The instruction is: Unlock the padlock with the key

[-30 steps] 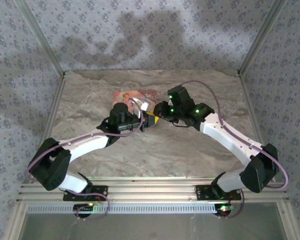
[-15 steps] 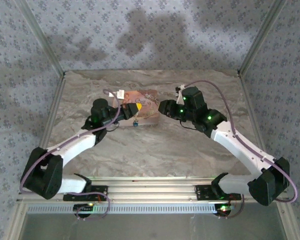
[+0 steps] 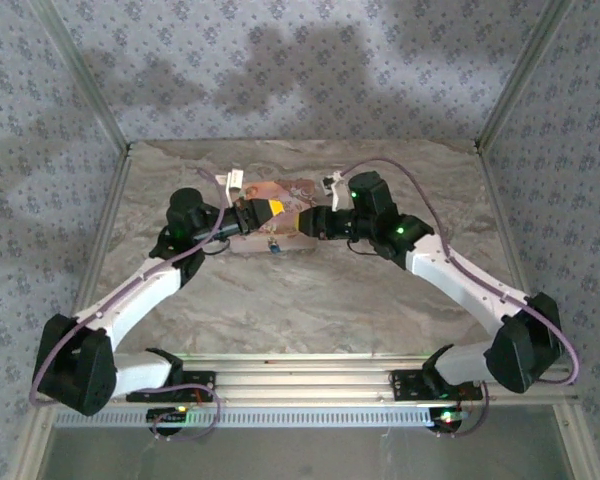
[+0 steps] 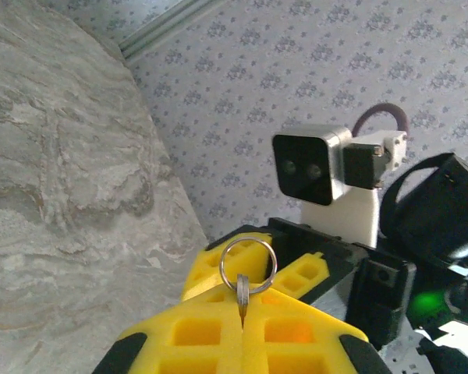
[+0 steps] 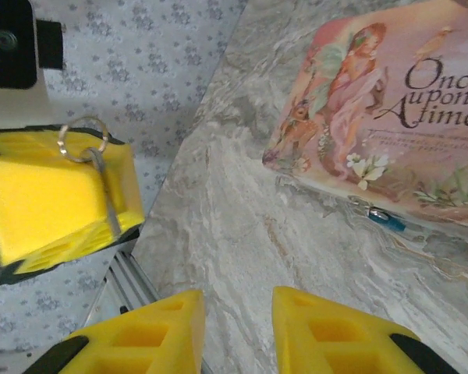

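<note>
My left gripper (image 3: 278,212) is shut on the key (image 4: 242,298), a thin metal sliver pinched between the yellow pads, with its ring (image 4: 247,265) sticking out past the tips. The same key (image 5: 106,199) and ring show in the right wrist view. My right gripper (image 3: 312,222) faces the left one tip to tip, open and holding nothing, fingers (image 5: 335,331) spread. The padlock (image 3: 275,245) is tiny and blue. It hangs on the clasp at the near edge of the pink box, and in the right wrist view the padlock (image 5: 384,220) is off beyond my right gripper (image 5: 238,327).
The flat pink picture box (image 3: 280,192) lies under both grippers, printed "Once upon a time" (image 5: 398,101). The marble table (image 3: 310,310) is bordered by patterned walls, with metal rails along the near edge (image 3: 300,375).
My left gripper has swung left with the key, and the right gripper has shifted left. Their tips now nearly meet above the box. The padlock has stayed in place.
</note>
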